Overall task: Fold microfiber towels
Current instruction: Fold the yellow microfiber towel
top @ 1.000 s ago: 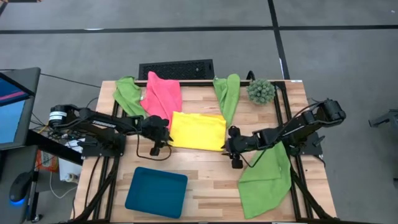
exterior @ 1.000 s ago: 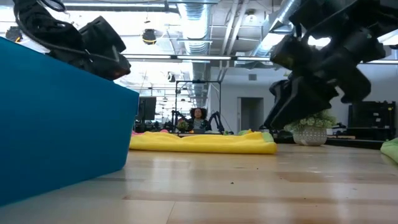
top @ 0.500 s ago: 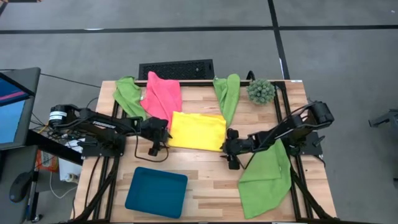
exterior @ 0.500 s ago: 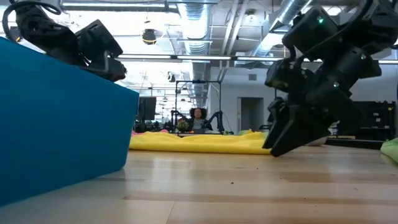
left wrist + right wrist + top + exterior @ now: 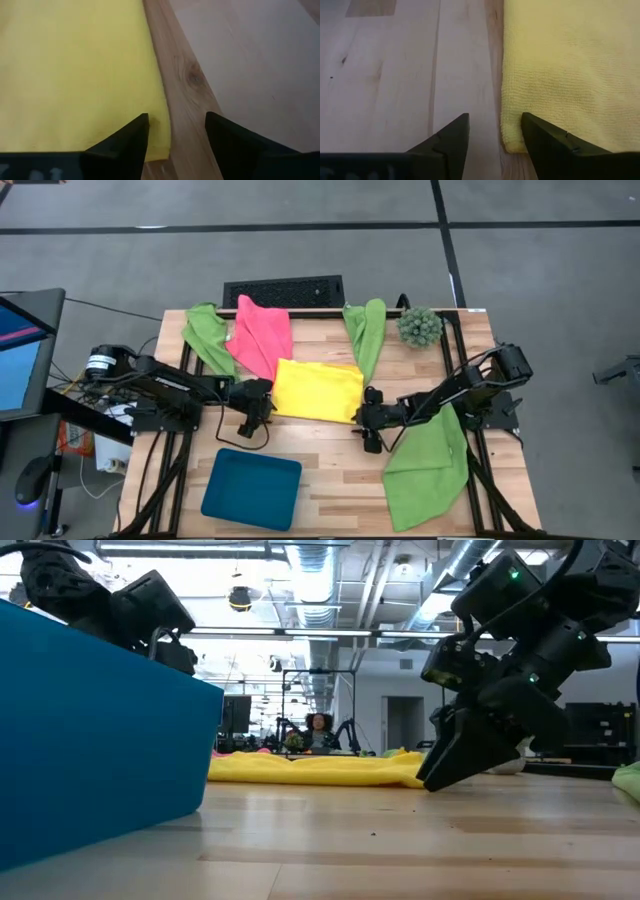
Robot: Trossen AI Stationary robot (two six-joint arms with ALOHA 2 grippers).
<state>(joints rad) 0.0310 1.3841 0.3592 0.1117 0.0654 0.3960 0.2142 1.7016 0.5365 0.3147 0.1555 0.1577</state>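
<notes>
On the left side of the wooden table [image 5: 330, 465], the left gripper [image 5: 250, 420] has slid toward the near-left corner of the yellow towel [image 5: 318, 390] and now sits low beside it. In the left wrist view its fingers [image 5: 131, 140] are spread, one over the cloth's edge and the other over bare wood, with nothing between them yet. Near it stands the dark teal tray [image 5: 252, 488], untouched. Behind, along the far edge, a lime green towel [image 5: 203, 332], the hot pink towel [image 5: 260, 332] and a second green one [image 5: 366, 330] lie limp, with the small spiky plant [image 5: 420, 326] at the far right.

The yellow towel lies flat in the middle of the table, already a neat rectangle. On its right, the right gripper [image 5: 368, 425] has come down from a raised position to the near-right corner; its fingers [image 5: 451, 140] are likewise parted and straddle the towel's edge, empty. A large green towel [image 5: 428, 470] lies on the table's near right side under that arm.

Both arms dropping to the two near corners together suggests a paired pinch is next, to lift the near edge and fold it toward the far side.
</notes>
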